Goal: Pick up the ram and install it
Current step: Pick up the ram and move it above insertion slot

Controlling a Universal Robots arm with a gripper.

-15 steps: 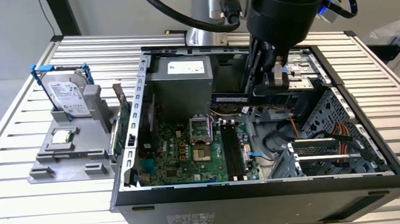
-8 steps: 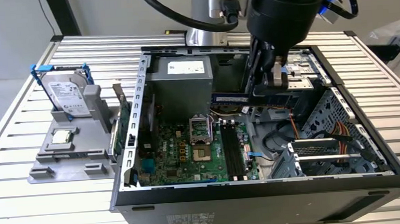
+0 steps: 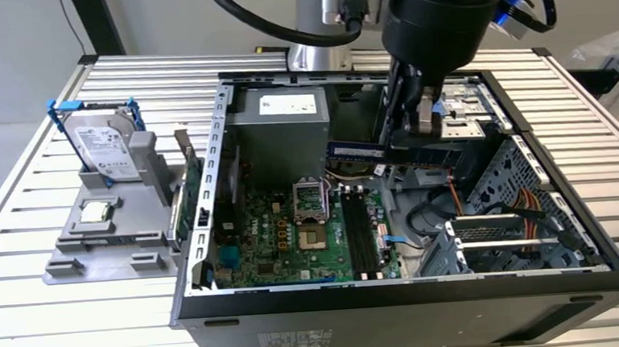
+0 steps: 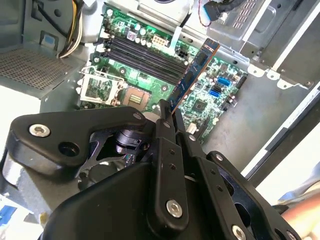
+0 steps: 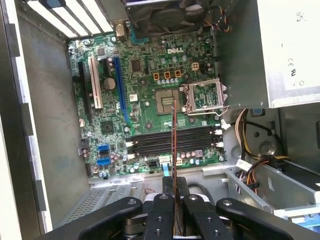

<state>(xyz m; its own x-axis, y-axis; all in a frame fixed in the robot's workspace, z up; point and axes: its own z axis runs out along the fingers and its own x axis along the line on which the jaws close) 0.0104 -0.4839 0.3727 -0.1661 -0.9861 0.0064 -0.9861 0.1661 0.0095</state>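
Exterior view: ram (image 3: 356,150) part-hid behind pincer (image 3: 413,140)

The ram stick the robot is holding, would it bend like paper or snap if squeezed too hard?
The ram is probably stiff: it sticks out straight from the fingers, held near its middle, without drooping. It looks thin edge-on in the first wrist view, so it is likely light, and hard twisting might crack it.

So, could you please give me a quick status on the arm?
Hand shut on memory stick. Stick hangs above the motherboard, not seated; slots empty. Nothing in the way.
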